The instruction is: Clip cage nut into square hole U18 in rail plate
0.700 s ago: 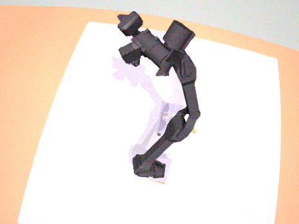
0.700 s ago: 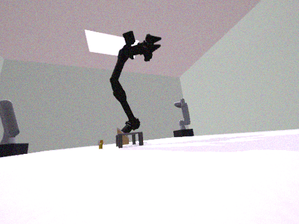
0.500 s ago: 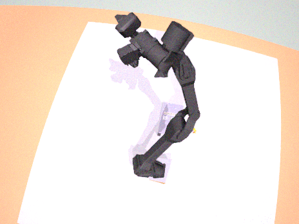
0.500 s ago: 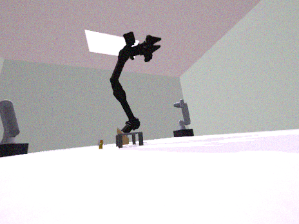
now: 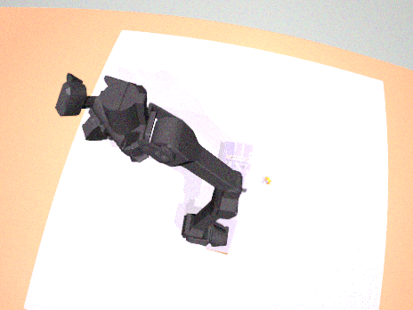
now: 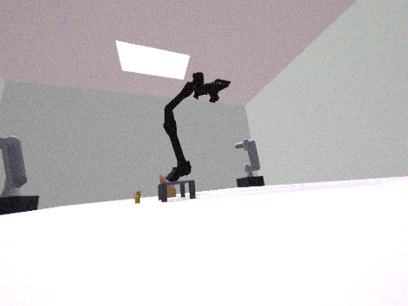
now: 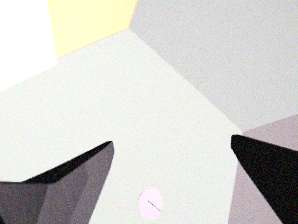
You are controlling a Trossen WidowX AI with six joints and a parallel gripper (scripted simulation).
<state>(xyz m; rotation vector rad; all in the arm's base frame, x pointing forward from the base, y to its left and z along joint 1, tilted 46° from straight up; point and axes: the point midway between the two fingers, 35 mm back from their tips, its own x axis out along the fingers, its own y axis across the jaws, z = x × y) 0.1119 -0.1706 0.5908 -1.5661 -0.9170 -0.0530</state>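
The cage nut (image 5: pixel 267 180) (image 6: pixel 137 197), small and yellow, stands on the white surface beside the rail plate. The pale rail plate (image 5: pixel 237 148) lies near the middle in the top view, partly covered by the arm; in the exterior view it shows as a low grey stand (image 6: pixel 178 182) on legs. Its hole labels are too small to read, so I cannot pick out U18. My gripper (image 5: pixel 76 117) (image 6: pixel 222 91) (image 7: pixel 172 143) is wide open and empty, raised high and well away from the nut and the plate. The wrist view shows neither the nut nor the plate.
An orange piece (image 6: pixel 171 191) stands behind the stand, close to the arm's base. Two grey robot arms (image 6: pixel 16 163) (image 6: pixel 252 156) on dark blocks stand in the background. The white surface (image 5: pixel 311 249) has an orange floor (image 5: pixel 27 178) around it.
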